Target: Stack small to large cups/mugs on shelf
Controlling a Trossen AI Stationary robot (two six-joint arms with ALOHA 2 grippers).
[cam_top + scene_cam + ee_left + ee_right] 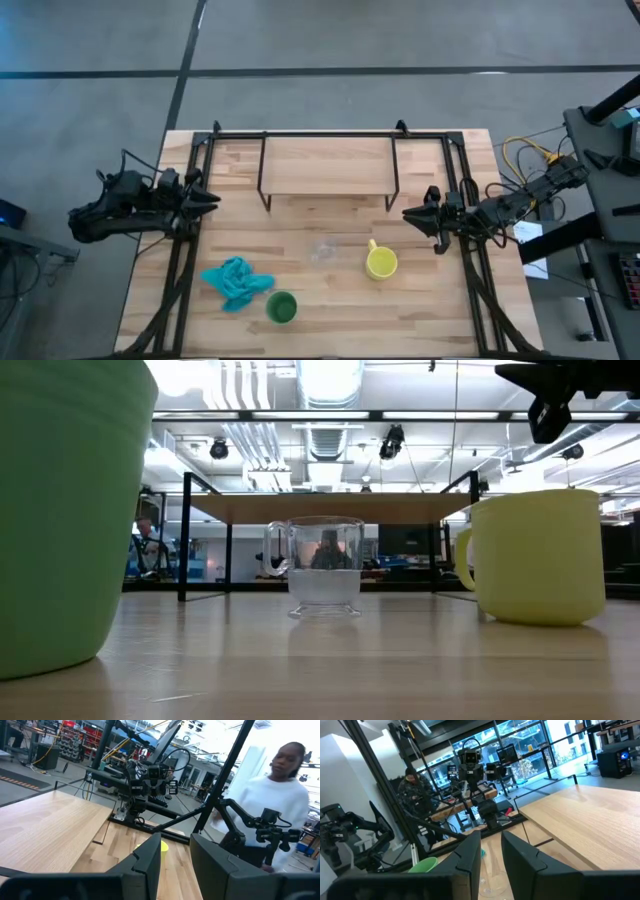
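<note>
The shelf (328,165) stands on thin black legs at the table's far middle. On the tabletop in front of it are the clear glass cup (322,248), the yellow mug (381,262) with its handle toward the far side, and the green cup (281,307) near the near edge. All three are upright on their bases. My left gripper (212,200) hovers at the table's left side and my right gripper (408,213) at its right side, both pointing inward beside the shelf's ends. Each is slightly open and touches nothing. The low view shows the green cup (60,510), glass cup (322,565) and mug (540,555).
A crumpled teal cloth (236,281) lies left of the green cup. Black frame rails (180,260) run along both table sides and the far edge. A person (280,795) stands beyond the table in the left wrist view. Another person (412,790) shows in the right wrist view.
</note>
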